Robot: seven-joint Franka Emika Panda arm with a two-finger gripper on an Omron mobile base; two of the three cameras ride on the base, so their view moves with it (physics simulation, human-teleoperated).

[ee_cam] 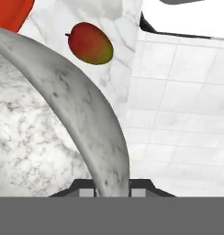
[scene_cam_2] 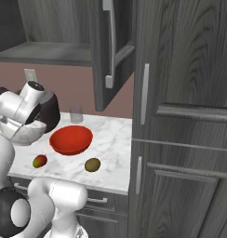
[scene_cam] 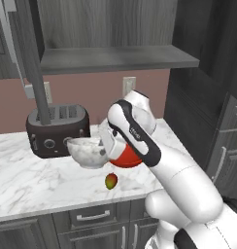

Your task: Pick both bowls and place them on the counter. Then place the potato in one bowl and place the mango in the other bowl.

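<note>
Counter (scene_cam: 23,165): white marble slab over dark drawers; it carries everything below, with bare stone towards its front edge.
Toaster (scene_cam: 57,129): dark, at the back edge of the counter, just behind the marbled bowl in the left base view.
Red bowl (scene_cam_2: 71,139): already set down upright in the middle of the counter, towards its right end.
Marbled bowl (scene_cam: 87,152): held above the counter, in front of the toaster and left of the red bowl; it looks slightly off the surface, though whether its base touches I cannot tell.
Gripper (ee_cam: 112,189): fingers pinched shut on the marbled bowl's rim, one tip on each side of the wall, seen in the hand view.
Glass (scene_cam_2: 76,115): small and clear, near the back edge behind the red bowl.
Mango (scene_cam: 110,181): lying near the front edge, just in front of the two bowls.
Potato (scene_cam_2: 92,164): near the front edge, right of the mango and in front of the red bowl.
Step in hand: setting the marbled bowl on the counter.
How to do it well: lower it straight and level until the base sits flat, clear of the red bowl, toaster and mango, then open the fingers and lift clear without dragging the rim.
</note>
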